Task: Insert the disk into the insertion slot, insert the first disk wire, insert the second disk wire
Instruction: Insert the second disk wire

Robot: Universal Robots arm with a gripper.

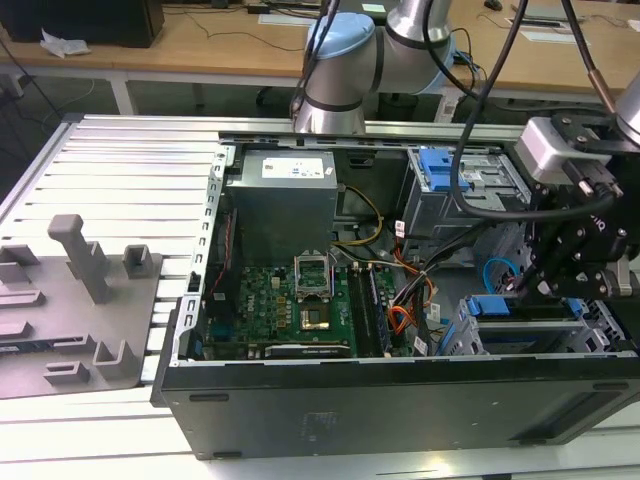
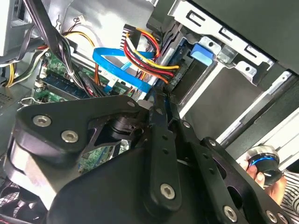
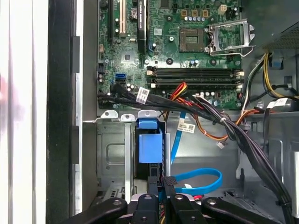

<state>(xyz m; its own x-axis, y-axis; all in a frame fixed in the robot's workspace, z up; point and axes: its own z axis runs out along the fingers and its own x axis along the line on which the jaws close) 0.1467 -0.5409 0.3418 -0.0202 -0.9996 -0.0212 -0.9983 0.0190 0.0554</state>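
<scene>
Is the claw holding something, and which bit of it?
I can't tell. The claw is right by the blue cable and the disk, but any grip there is hidden.

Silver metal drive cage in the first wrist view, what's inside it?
A bright blue plastic carrier sits inside the silver-grey metal drive cage, its blue end tab showing. Any drive body or label is covered by the carrier and the cage walls.
</scene>
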